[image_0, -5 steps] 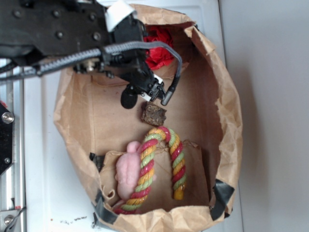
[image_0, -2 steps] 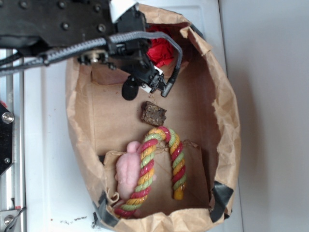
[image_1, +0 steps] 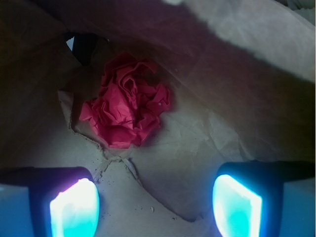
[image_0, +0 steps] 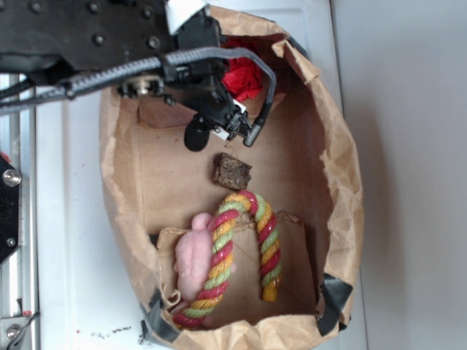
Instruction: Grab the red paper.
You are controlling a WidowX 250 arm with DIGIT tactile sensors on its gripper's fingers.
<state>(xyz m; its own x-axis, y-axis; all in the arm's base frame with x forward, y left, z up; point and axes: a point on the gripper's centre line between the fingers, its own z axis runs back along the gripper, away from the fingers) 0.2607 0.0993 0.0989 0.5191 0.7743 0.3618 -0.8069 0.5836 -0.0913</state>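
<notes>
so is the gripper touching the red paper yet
Apart. The wrist view shows the red paper lying ahead of the open gripper, with bare brown bag floor between it and both fingertips.

Exterior view: bright, even, diffuse light; white counter (image_0: 73,219) near washed out, slightly overexposed. Soft focus overall, mild compression smear. The arm (image_0: 80,36) at upper left reads almost solid black with little detail, and shades the bag interior (image_0: 168,168) beneath it. Wrist view: dim, with a dark vignette across the top and left. Paper wall (image_1: 266,34) at upper right catches pale light and is blurred. The red paper (image_1: 128,103) is moderately sharp. Finger pads (image_1: 74,210) at the bottom corners glare blue-white, blown out and defocused.
</notes>
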